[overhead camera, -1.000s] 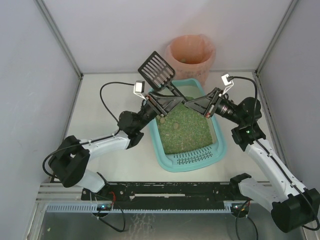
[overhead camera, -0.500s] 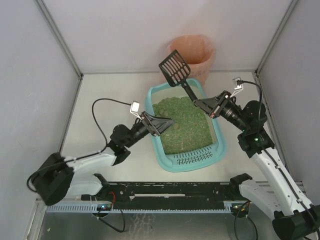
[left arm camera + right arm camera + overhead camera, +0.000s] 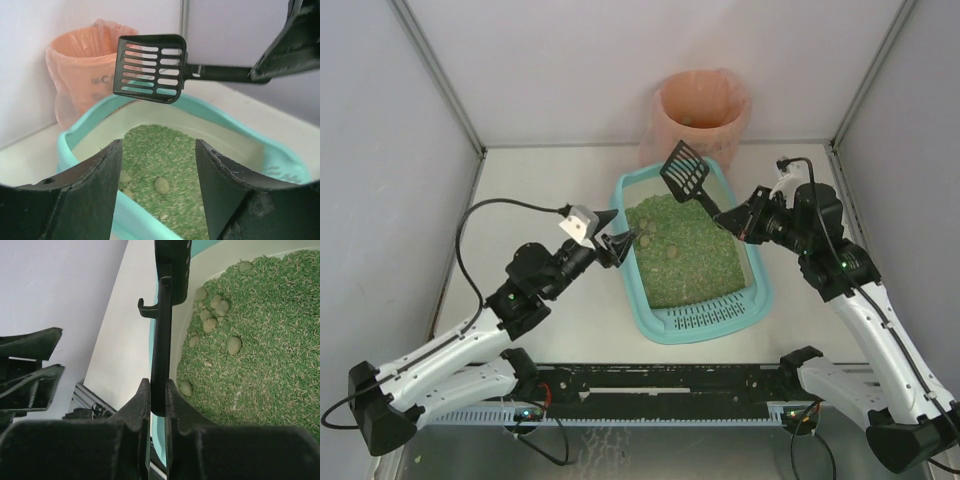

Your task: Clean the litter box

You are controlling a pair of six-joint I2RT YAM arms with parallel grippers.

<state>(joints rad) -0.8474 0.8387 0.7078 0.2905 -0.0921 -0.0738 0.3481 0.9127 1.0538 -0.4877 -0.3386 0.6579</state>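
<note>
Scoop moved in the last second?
Yes. The scoop shifted right and nearer, from left of the bin to over the far rim of the litter box.

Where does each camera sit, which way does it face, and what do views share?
Top external: above, behind the bases, looking down; left arm, right arm, litter box, bin show.
Left wrist: left of the box, facing across it toward the bin; open left gripper frames the scoop.
Right wrist: over the box's right side, looking along the scoop handle onto litter; right gripper shut on it.
Shared: all show scoop and litter.
</note>
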